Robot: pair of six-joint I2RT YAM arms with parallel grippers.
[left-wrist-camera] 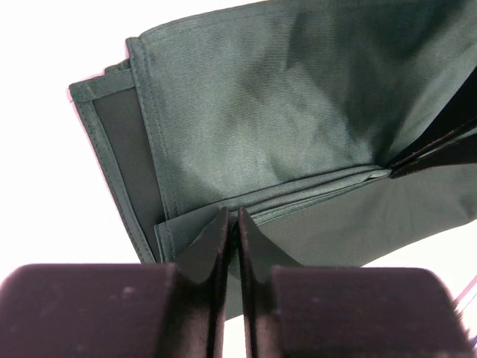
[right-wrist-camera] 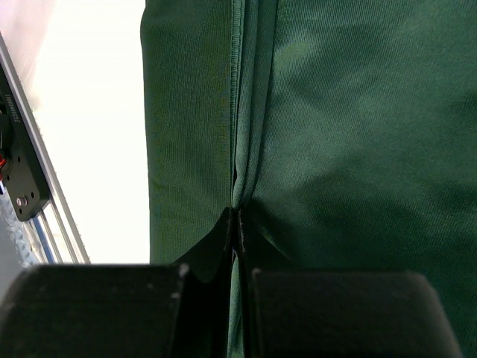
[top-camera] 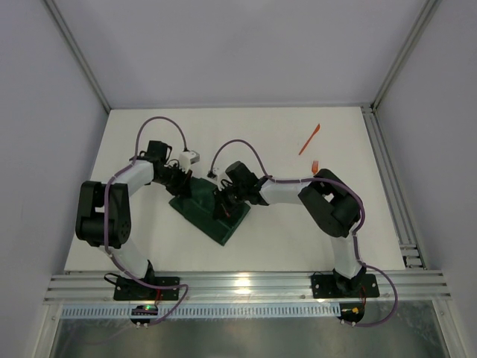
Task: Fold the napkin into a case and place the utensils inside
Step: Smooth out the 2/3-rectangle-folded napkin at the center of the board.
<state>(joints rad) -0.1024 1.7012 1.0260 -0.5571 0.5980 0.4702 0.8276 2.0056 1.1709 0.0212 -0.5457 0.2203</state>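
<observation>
Both grippers, left (left-wrist-camera: 231, 224) and right (right-wrist-camera: 235, 224), pinch napkin (top-camera: 212, 212) edges mid-fold; next we carry the layer over together.

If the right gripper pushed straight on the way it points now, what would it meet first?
The dark green cloth napkin. The right gripper has its fingers shut on a raised fold of it, so going on would press into that cloth, probably with the white table just beneath; depth is unclear.

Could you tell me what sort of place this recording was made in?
Most likely a lab test cell, not a dining room. A bare white table sits inside plain grey walls with aluminium framing, and two arms are bolted to a rail at its near edge, working a green napkin.
</observation>
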